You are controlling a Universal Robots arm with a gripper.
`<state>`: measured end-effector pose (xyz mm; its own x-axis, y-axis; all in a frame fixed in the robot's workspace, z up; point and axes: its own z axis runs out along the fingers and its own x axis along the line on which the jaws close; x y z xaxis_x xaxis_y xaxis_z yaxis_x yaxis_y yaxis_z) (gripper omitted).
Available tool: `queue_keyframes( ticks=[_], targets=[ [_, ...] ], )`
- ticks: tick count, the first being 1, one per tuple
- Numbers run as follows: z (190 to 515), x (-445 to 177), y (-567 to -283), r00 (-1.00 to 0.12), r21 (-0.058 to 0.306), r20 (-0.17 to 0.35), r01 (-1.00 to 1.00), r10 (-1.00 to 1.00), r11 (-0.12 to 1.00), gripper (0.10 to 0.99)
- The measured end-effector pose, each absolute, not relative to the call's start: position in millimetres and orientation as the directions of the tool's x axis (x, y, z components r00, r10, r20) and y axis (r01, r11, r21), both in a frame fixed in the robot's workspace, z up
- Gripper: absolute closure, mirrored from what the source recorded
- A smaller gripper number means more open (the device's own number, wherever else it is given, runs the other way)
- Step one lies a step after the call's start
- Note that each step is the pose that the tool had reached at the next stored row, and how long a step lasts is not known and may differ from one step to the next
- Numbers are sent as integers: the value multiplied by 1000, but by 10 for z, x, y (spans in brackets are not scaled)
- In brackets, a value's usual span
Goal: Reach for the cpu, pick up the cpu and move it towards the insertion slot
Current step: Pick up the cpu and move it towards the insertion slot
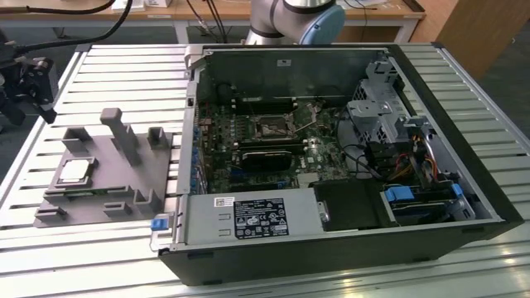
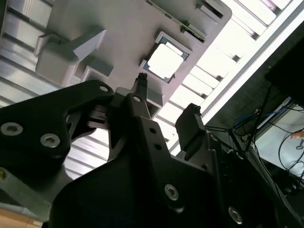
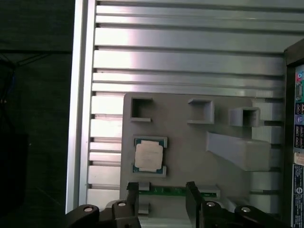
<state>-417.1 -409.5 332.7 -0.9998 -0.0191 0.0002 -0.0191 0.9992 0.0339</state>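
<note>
Gripper (image 3: 162,195) stood wide open and empty when I checked it, short of the cpu (image 3: 149,156), which lay flat in its grey fixture (image 3: 190,147) pocket near the worktop (image 3: 190,61) edge, ahead of the fingertips and not between them.

We saw the gripper (image 3: 162,202) cut off at the first wrist view's edge, its fingers (image 3: 133,197) hiding parts of the green strip (image 3: 166,191).

In the exterior view, the flat, square, silvery-topped cpu (image 1: 74,171) lay level, well apart at eight o'clock from the silvery-framed, dark-centred insertion slot (image 1: 271,127).
</note>
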Motion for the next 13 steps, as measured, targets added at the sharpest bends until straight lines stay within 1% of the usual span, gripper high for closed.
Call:
queue_keyframes(
  ticks=[2,3,4,5,6,13],
  targets=[
    [3290,-4175,-4101,-1000,34,0,-19,-19,999,502],
    [3272,-4177,-4104,-1000,34,0,-19,-19,999,502],
    [3255,-4179,-4107,-1000,34,0,-19,-19,999,443],
    [3237,-4179,-4110,-1000,34,0,-19,-19,999,443],
    [3219,-4178,-4113,-1000,34,0,-19,-19,999,380],
    [3092,-4180,-4159,-1000,34,0,-19,-19,999,380]
  ],
)
